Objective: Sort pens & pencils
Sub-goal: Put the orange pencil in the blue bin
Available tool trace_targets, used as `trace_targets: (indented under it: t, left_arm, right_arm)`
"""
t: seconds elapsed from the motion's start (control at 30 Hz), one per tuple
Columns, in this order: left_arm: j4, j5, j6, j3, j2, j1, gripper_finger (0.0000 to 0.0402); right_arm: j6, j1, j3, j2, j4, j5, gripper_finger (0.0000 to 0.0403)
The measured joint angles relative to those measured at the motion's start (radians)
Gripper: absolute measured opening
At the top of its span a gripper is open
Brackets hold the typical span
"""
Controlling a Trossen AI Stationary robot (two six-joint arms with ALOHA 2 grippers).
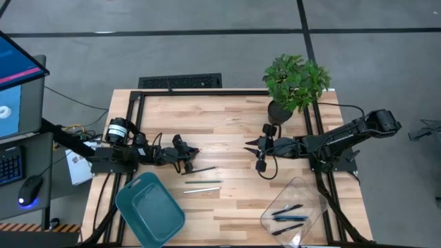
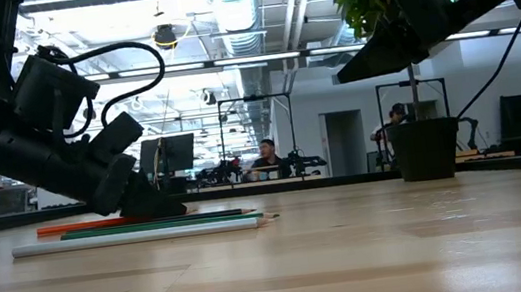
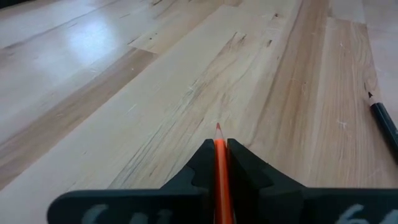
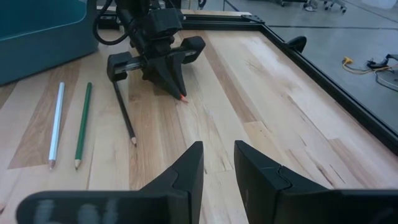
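Our left claw (image 1: pixel 187 157) is closed on the orange pencil (image 3: pixel 221 180), low on the surface, and the teal bin (image 1: pixel 149 208) lies at about 7 o'clock from it, nearer than to the half-open, empty right claw (image 1: pixel 253 147).

This is a robotics lab in an open industrial hall. A pale wooden worktop (image 1: pixel 227 131) edged by a black metal frame (image 1: pixel 207 92) stands on a grey concrete floor (image 1: pixel 207 55), with a computer screen (image 1: pixel 17 86), keyboard (image 1: pixel 9 167) and mouse (image 1: pixel 27 189) on a desk beside it. Behind the worktop, bare ceiling ducts (image 2: pixel 237 8) and strip lights run overhead, and people (image 2: pixel 267 157) sit at distant desks among more black frames (image 2: pixel 238 129). A potted plant (image 1: pixel 295 84) sits on the worktop's corner.
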Motion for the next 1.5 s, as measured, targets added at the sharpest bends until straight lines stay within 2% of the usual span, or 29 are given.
trace_targets:
  t: [0.77, 1.0, 1.13, 1.5]
  left_arm:
    - [0.019, -0.004, 0.011, 0.000, -0.001, 0.000, 0.0011]
    - [-0.028, 0.033, 0.026, 0.000, -0.067, -0.002, 0.0011]
    - [-0.084, 0.025, 0.023, -0.002, -0.105, -0.001, 0.0011]
    - [-0.095, 0.013, 0.052, -0.002, -0.165, -0.001, 0.0011]
  right_arm:
    - [0.001, 0.000, 0.000, 0.000, -0.015, 0.000, 0.0113]
    - [0.001, 0.000, 0.000, 0.000, -0.015, 0.000, 0.0113]
    - [0.001, 0.000, 0.000, 0.000, -0.015, 0.000, 0.0113]
    - [0.002, 0.000, 0.000, 0.000, -0.014, 0.000, 0.0113]
